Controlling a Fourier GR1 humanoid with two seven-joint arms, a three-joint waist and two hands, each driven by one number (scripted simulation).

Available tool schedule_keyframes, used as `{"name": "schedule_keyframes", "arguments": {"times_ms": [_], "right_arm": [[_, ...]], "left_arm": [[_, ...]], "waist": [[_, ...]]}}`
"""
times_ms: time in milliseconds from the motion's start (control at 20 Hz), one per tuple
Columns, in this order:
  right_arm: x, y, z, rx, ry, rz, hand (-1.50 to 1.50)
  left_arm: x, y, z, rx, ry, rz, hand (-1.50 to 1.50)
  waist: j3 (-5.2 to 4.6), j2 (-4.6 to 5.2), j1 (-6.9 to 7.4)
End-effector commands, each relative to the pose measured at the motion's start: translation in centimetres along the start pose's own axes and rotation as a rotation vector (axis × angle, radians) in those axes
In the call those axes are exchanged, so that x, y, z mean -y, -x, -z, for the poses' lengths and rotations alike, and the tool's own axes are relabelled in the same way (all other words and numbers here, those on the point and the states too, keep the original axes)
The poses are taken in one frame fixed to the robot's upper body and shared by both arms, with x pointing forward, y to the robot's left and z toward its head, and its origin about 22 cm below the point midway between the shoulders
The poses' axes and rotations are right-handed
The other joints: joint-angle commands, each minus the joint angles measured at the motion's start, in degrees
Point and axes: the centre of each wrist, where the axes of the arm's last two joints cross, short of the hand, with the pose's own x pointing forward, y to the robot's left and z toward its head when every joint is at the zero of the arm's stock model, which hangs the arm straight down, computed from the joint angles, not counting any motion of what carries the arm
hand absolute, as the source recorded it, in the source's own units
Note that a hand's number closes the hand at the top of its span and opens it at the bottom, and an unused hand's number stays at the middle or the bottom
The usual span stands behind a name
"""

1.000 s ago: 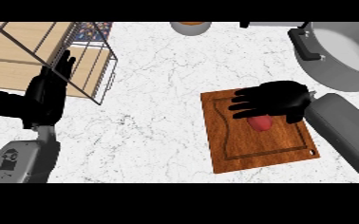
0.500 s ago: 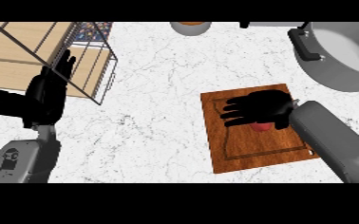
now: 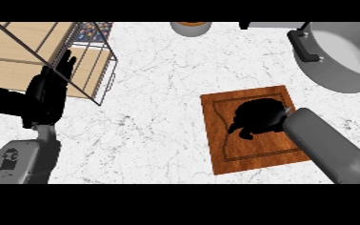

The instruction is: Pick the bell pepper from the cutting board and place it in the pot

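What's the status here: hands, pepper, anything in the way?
Right hand down on cutting board, bell pepper hidden under it, grasp unconfirmed. Left hand open, resting at left. Pot top right, nothing between.

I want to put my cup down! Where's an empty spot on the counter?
The big bare patch of counter lies in the middle, between the wire rack and the cutting board. It's crowded at the right: the right hand is on the board, and the pot sits beyond it. The left hand rests by the rack.

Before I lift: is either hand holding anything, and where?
Cannot tell: right hand covers the cutting board middle, hiding whatever is beneath. Left hand holds nothing.
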Motion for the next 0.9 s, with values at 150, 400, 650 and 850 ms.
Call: {"name": "schedule_keyframes", "arguments": {"times_ms": [150,400,650,850], "right_arm": [[-0.7,-0.9,0.9,0.128,0.072,-0.055,1.50],[0.6,-1.8,-1.1,0.067,0.204,-0.137,1.50],[2.7,2.7,-4.8,-0.658,0.460,0.145,1.50],[2.6,3.6,-8.1,-1.028,0.593,0.249,1.50]], "left_arm": [[-0.4,-1.1,1.7,0.088,0.012,0.011,0.00],[1.0,-0.8,-0.1,0.069,0.039,-0.003,0.00],[0.5,-1.4,0.8,0.088,0.049,-0.007,0.00],[-0.2,-0.5,0.3,0.061,0.021,0.000,0.00]], "waist": [[0.94,0.20,-0.84],[0.96,-0.16,-1.04],[1.10,0.98,0.01],[1.09,1.90,-0.97]]}}
